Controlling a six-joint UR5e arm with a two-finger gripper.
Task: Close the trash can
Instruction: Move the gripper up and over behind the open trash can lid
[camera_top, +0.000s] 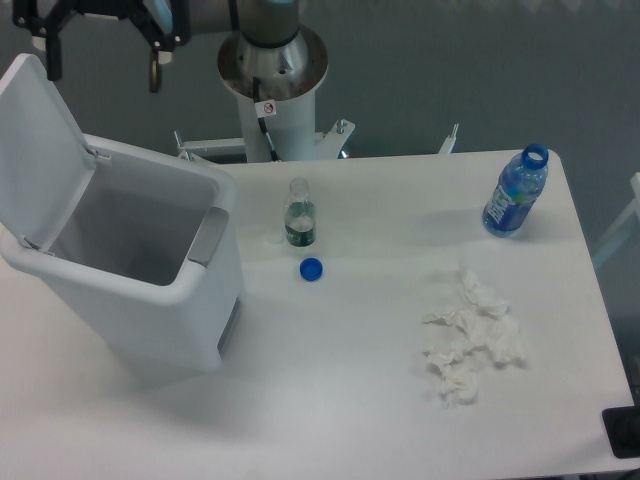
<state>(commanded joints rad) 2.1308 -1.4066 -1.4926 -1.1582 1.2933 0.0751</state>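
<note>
The large white plastic rectangular trash can (150, 280) is seen at the left of the white surface (350, 400), its hinged lid (40, 150) raised at the far-left. The fingers (100, 55) are spread, unloaded, just above the lid's top edge.

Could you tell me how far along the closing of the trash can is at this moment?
Nothing is done yet: the trash can stands open, its lid tilted up at the left. In hand: the open gripper is above the lid's top edge, not touching it. Left: pushing the lid down until shut.
</note>
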